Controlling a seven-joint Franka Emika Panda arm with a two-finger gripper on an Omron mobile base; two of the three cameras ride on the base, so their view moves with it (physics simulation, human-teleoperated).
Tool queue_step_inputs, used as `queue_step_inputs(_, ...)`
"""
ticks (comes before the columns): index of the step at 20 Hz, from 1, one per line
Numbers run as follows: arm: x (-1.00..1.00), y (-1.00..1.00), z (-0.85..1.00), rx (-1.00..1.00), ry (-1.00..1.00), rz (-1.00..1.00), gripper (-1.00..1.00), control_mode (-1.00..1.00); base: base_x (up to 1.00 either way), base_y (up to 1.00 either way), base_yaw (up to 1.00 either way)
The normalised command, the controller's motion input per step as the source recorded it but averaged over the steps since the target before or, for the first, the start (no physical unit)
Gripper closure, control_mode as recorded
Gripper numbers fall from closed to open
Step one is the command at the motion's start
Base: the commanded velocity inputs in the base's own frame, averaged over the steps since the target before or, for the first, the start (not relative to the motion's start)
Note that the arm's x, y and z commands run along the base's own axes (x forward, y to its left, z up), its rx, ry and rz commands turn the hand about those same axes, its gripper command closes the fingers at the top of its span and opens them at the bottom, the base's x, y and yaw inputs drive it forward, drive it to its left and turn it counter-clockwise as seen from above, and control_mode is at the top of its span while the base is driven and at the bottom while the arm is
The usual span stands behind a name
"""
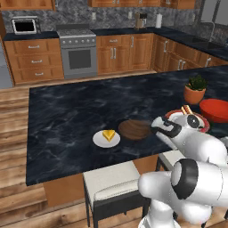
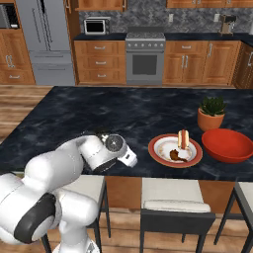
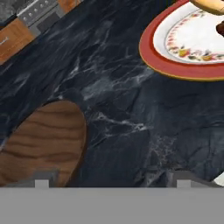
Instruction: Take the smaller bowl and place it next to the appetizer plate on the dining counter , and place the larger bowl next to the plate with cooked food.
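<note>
Black dining counter (image 1: 67, 116): arm reaches low, jaws spread beside smaller bowl (image 1: 133, 129).

Shallow round dark brown wood-grain bowl (image 1: 134, 129): upright on the black marbled island counter top (image 1: 71, 111), just beside the small round white plate with a yellow wedge (image 1: 106, 139), on its right in the left base view. Round red-rimmed plate with brown-and-white cooked food (image 2: 175, 150): flat on the same top, farther right. Glossy bright red deep round bowl (image 2: 227, 145): upright, just beside that plate on its right.
</note>
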Motion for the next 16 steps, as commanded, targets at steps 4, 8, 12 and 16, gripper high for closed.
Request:
queue_step_inputs(4, -0.7, 0.0, 1.0, -0.31, -0.03, 0.15, -1.0, -1.0, 0.0, 0.0, 0.0)
queue_step_inputs(8, -0.41, 0.0, 1.0, -0.29, -0.01, 0.13, -1.0, -1.0, 0.0, 0.0, 0.0)
queue_step_inputs(12, -0.49, 0.04, 1.0, -0.24, 0.0, 0.09, -1.0, -1.0, 0.0, 0.0, 0.0)
queue_step_inputs(16, -0.56, 0.64, 1.0, -0.23, 0.02, 0.06, -1.0, -1.0, 0.0, 0.0, 0.0)
